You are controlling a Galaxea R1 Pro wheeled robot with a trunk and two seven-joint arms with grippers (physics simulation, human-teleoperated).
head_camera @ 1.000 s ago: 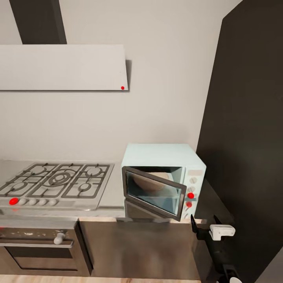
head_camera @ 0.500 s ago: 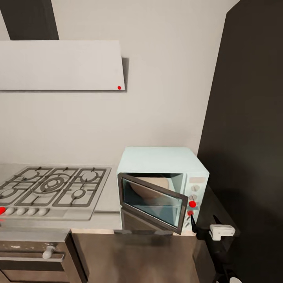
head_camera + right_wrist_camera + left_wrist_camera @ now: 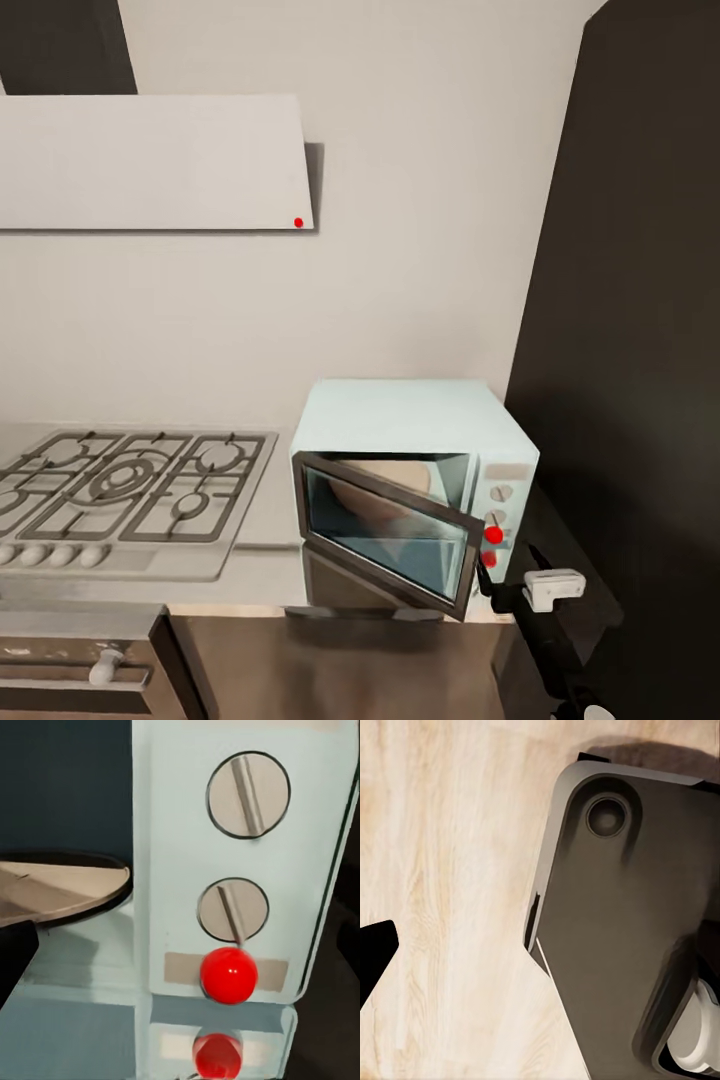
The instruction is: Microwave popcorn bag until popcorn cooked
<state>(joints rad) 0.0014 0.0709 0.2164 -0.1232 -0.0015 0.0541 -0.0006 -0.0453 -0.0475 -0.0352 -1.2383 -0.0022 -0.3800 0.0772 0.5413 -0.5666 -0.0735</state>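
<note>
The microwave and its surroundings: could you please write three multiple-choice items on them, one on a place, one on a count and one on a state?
1. Where does the microwave stand?
A. Between the hob and the tall dark cabinet
B. On the hob's burners
C. On the floor

2. How many round knobs does the right wrist view show on the microwave's side panel?
A. None
B. Two
C. Five

3. In what state is the microwave's door?
A. Fully shut
B. Taken off
C. Partly open

Answers:
1 A: in the head view it sits on the countertop, with the hob on one side and the tall dark cabinet on the other.
2 B: an upper knob and a lower knob sit above a red ball.
3 C: the door swings out at an angle, leaving a gap to the inside.
</note>
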